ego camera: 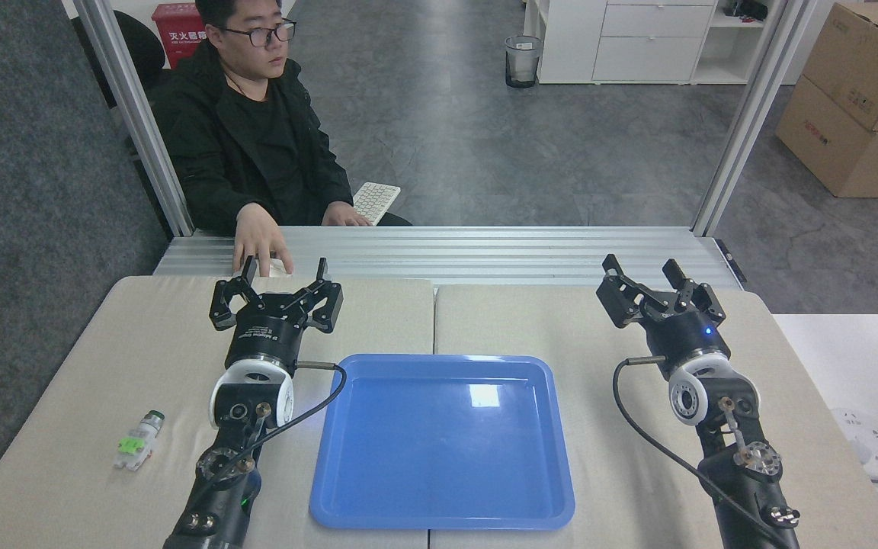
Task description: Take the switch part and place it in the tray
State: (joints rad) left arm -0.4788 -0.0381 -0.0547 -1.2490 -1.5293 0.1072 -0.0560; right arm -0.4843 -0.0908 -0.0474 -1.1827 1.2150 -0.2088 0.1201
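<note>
The switch part (pixel 137 441) lies on the beige table (pixel 73 381), near the left edge and well to the left of the tray (pixel 443 442). Its long axis runs from near-left to far-right, only slightly off the table's depth direction. The dark round cap end points away from the robot, the white plastic end points toward it, and the bright green block sits between them. Nothing touches the part.

The left gripper (pixel 280 280) hangs above the table beyond the part and to its right, near the tray's far-left corner. Its 2 fingers are spread wide and hold nothing. A black cable (pixel 309 404) loops from the left wrist across the tray's left rim.

The blue tray lies flat in the middle of the table, over the seam between the 2 tabletop pads, with nothing inside it.

The right gripper (pixel 646 276) is raised on the far right, well apart from the tray, with its fingers spread and holding nothing.

Beyond the table, a person in a black jacket (pixel 245 137) sits behind an aluminium rail (pixel 485 252), with a hand (pixel 260 242) resting on the rail just behind the left gripper. A white keyboard (pixel 376 201) lies beside the person.
</note>
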